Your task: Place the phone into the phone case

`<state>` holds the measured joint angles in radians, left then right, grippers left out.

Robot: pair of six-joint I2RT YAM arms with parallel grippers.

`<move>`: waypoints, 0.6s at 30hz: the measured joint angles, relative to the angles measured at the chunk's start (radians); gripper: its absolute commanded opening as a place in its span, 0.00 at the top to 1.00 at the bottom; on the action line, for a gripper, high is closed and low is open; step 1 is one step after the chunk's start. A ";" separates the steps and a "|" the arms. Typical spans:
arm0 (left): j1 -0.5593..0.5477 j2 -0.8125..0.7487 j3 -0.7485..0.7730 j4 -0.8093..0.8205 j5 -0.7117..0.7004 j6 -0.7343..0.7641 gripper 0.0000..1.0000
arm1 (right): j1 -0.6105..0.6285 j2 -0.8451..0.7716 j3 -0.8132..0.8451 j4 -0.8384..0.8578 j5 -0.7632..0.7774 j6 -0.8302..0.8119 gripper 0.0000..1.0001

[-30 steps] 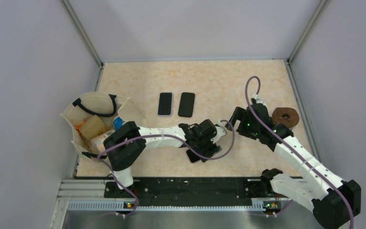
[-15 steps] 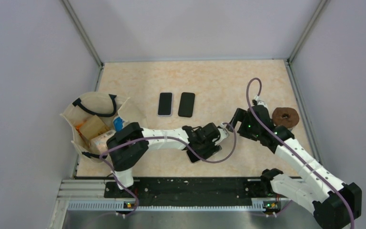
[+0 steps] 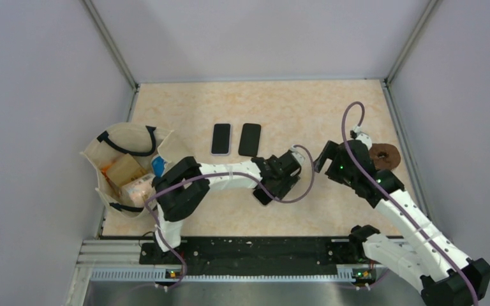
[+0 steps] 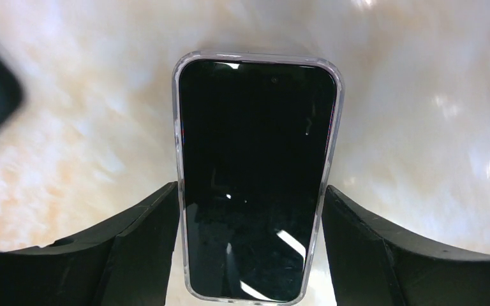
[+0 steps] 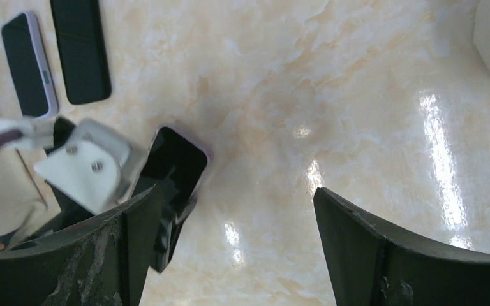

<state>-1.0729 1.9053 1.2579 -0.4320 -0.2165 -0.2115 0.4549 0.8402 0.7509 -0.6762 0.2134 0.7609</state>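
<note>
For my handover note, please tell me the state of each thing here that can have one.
Black phone in a clear plastic case: seated in the case, screen dark, facing up.
Left tool: shut on that phone's sides.
Right tool: open, empty.
Beige cloth bag: open, boxes inside.
Lilac-rimmed phone: lying flat, screen dark.
Black flat rectangle beside it: lying flat.
</note>
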 measured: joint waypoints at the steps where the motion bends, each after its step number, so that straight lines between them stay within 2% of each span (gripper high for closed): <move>1: 0.014 0.021 0.035 -0.006 -0.027 -0.020 0.60 | 0.000 -0.010 0.006 -0.003 0.008 0.003 0.12; 10: 0.142 0.300 0.486 -0.069 -0.167 -0.249 0.62 | 0.000 -0.053 0.018 -0.034 0.004 0.041 0.12; 18: 0.233 0.462 0.711 -0.129 -0.214 -0.376 0.61 | 0.000 -0.074 0.001 -0.038 -0.033 0.070 0.12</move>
<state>-0.8398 2.3669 1.9690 -0.5610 -0.4301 -0.5873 0.4549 0.7666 0.7521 -0.7143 0.1806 0.8310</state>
